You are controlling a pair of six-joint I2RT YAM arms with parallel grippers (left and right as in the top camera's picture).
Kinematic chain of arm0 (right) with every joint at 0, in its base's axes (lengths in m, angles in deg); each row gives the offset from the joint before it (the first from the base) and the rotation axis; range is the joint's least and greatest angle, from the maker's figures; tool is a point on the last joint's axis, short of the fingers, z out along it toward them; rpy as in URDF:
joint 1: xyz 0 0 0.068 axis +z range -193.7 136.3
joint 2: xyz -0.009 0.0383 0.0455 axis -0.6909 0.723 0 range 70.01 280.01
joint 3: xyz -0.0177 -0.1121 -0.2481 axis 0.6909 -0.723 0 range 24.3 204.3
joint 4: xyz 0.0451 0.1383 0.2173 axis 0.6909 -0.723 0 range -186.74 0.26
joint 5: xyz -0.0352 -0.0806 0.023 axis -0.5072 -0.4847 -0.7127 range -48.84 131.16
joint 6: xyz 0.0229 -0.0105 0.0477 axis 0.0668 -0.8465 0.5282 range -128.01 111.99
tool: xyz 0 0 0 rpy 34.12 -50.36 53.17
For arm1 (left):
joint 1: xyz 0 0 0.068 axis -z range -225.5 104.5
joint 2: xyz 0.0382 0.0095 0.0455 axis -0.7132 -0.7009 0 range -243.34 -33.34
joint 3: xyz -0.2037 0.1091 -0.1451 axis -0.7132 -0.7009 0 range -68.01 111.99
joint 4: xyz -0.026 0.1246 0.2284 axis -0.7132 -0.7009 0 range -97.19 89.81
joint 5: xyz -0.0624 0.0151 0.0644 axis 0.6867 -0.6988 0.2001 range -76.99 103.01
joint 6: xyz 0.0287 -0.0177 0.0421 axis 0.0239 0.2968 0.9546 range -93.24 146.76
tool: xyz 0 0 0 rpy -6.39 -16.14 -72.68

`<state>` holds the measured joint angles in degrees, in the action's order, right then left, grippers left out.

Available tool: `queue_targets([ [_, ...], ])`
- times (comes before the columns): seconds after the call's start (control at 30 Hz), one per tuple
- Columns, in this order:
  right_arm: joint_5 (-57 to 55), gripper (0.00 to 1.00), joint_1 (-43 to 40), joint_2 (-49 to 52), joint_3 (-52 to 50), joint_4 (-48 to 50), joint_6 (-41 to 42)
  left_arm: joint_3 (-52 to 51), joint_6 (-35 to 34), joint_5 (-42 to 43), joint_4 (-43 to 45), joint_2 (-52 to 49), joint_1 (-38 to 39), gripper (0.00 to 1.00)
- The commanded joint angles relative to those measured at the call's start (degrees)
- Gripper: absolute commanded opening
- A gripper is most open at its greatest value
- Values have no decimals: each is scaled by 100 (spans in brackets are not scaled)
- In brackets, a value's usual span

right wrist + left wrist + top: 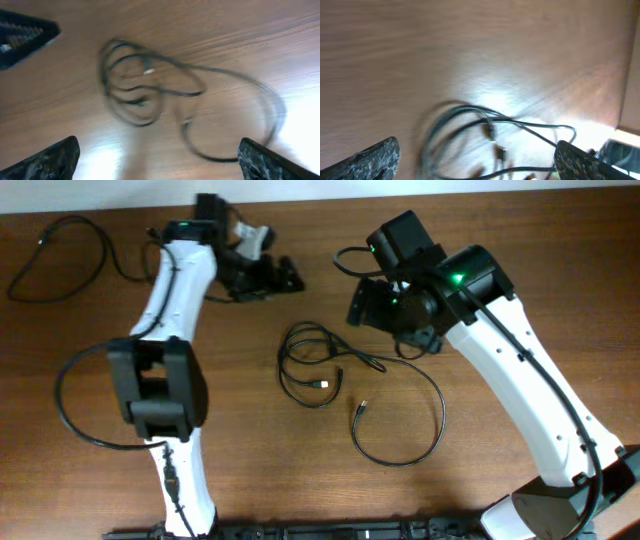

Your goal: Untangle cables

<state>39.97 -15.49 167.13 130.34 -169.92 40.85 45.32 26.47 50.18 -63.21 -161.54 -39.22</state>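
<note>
A knotted bundle of thin black cables lies on the wooden table's middle. One cable makes a wide loop out to the right, and small plug ends lie at the bundle's lower edge. A separate thin black cord lies at the far left. My left gripper is open and empty, up and left of the bundle. My right gripper is open and empty, up and right of it. The left wrist view shows the bundle blurred between the open fingers. The right wrist view shows the bundle and loop beyond the open fingers.
The wooden table carries both arms. A thicker black arm wire curves beside the left arm's base. The left gripper's dark tip shows at the right wrist view's upper left. The table's far edge runs along the top.
</note>
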Motion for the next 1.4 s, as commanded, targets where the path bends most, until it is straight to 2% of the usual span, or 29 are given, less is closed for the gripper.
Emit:
queue_targets([
  [0.0,-1292,98,-1049,-31,-2,-533,-192,0,-396,103,-155,-129,713,99],
  [0.03,-1364,98,-1849,-31,-2,-802,-192,15,-437,79,-284,-87,896,99],
  [0.07,-1362,99,-2264,-28,-2,-903,-192,35,-866,-39,-400,-13,901,99],
  [0.1,-1364,98,-2767,-26,-2,-964,-192,42,-1486,-522,-649,160,881,99],
  [0.13,-1364,98,-3185,-26,-2,-962,-192,42,-2332,-1572,-1040,452,896,99],
  [0.17,-1364,98,-3309,-26,-2,-960,-192,39,-2822,-2050,-1261,647,955,99],
  [0.27,-1364,98,-3641,-26,-2,-960,-192,35,-3932,-1961,-1803,826,1370,99],
  [0.3,-1366,98,-3648,-26,-2,-957,-192,-4,-4568,-1961,-1862,820,1585,99],
  [0.37,-1366,98,-3648,-26,-2,-957,-192,-4,-4981,-1965,-1711,820,1827,99],
  [0.43,-1366,98,-3648,-26,-2,-957,-192,-4,-5608,-2039,-1410,798,2142,100],
  [0.47,-1366,98,-3648,-26,-2,-960,-192,-4,-6177,-2179,-1353,750,2354,100],
  [0.5,-1366,98,-3648,-26,-2,-957,-192,-4,-6341,-2205,-1298,715,2450,100],
  [0.57,-1366,98,-3648,-26,-2,-957,-192,-4,-6354,-2203,-1005,612,2634,97],
  [0.6,-1366,98,-3648,-26,-2,-957,-192,-4,-6415,-2203,-922,520,2730,90],
  [0.73,-1366,98,-3648,-26,-2,-957,-192,-4,-6522,-2221,-874,101,2872,89],
  [0.77,-1366,98,-3648,-26,-2,-957,-192,-4,-6522,-2221,-857,81,2872,84],
  [0.8,-1366,98,-3648,-26,-2,-957,-192,-4,-6522,-2221,-879,63,2876,73],
  [0.9,-1366,98,-3648,-26,-2,-957,-192,-4,-6520,-2411,-946,-11,2898,72],
  [0.97,-1366,98,-3648,-26,-2,-957,-192,-7,-6518,-2393,-968,-109,2898,56],
  [1.0,-1366,98,-3648,-26,-2,-957,-192,-4,-6518,-2396,-966,-144,2898,41],
  [1.07,-1366,98,-3648,-26,-2,-957,-192,-4,-6435,-2391,-966,-146,2898,33],
  [1.13,-1364,98,-3648,-26,-2,-957,-192,-4,-6306,-2391,-966,-144,2898,29],
  [1.17,-1366,98,-3648,-26,-2,-957,-192,22,-6218,-2308,-1034,-142,2879,14],
  [1.2,-1366,98,-3648,-26,-2,-957,-192,177,-6129,-2044,-1169,-142,2782,0],
  [1.27,-1364,98,-3648,-26,-2,-957,-192,940,-5606,-1674,-1749,-142,2555,0],
  [1.33,-1366,98,-3648,-26,-2,-957,-192,1993,-5541,-1685,-2673,-142,2426,0],
  [1.37,-1366,98,-3648,-26,-2,-957,-192,2992,-5176,-1705,-3141,-142,2413,0],
])
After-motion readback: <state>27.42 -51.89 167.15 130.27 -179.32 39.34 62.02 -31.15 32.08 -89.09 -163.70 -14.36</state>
